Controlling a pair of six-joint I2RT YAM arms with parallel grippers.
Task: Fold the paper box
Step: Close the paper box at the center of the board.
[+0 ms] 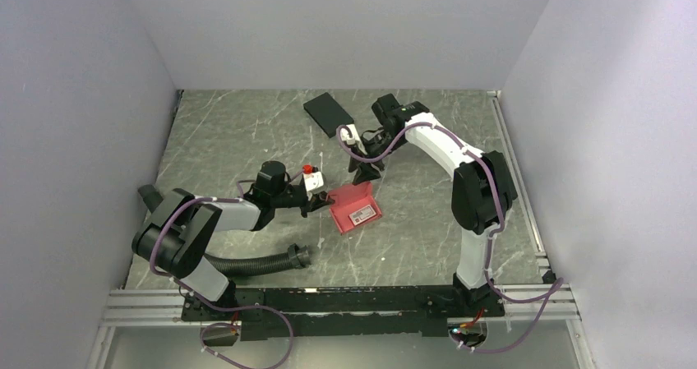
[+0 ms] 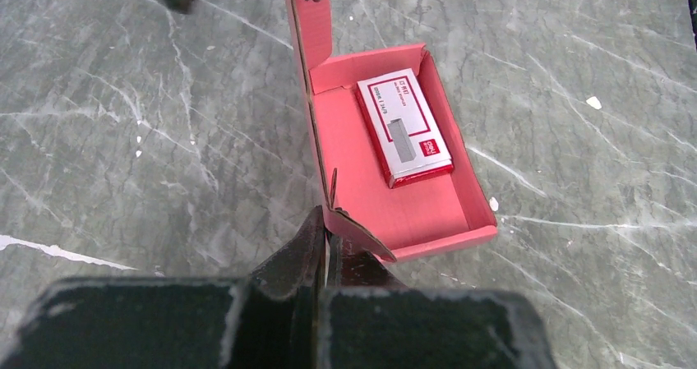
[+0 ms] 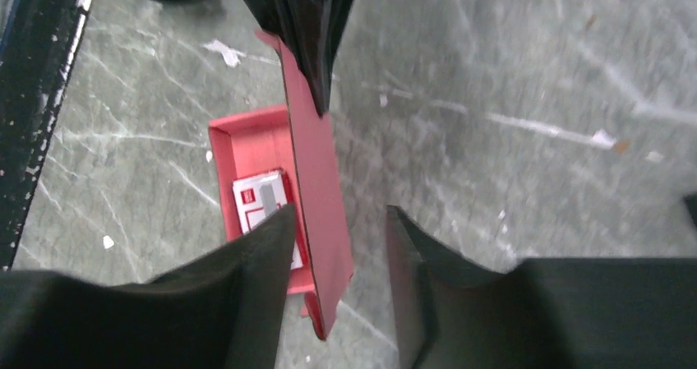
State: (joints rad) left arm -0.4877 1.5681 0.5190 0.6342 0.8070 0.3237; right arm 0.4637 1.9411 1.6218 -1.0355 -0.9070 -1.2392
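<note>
While pinched shut on the near tab of the upright lid flap (image 2: 311, 32), steadies the pinkish-red thin-cardboard paper box (image 2: 394, 213) with the left gripper (image 2: 322, 233), likely to prop that flap for folding down over the small red-and-white carton (image 2: 403, 126) inside. Straddles the flap's far end with the right gripper (image 3: 339, 221), jaws apart, clamping nothing. Rests mid-table on grey marbled tabletop (image 1: 246, 131), near a black flat rectangular box (image 1: 328, 113), pale blank walls (image 1: 82, 98) around.
</note>
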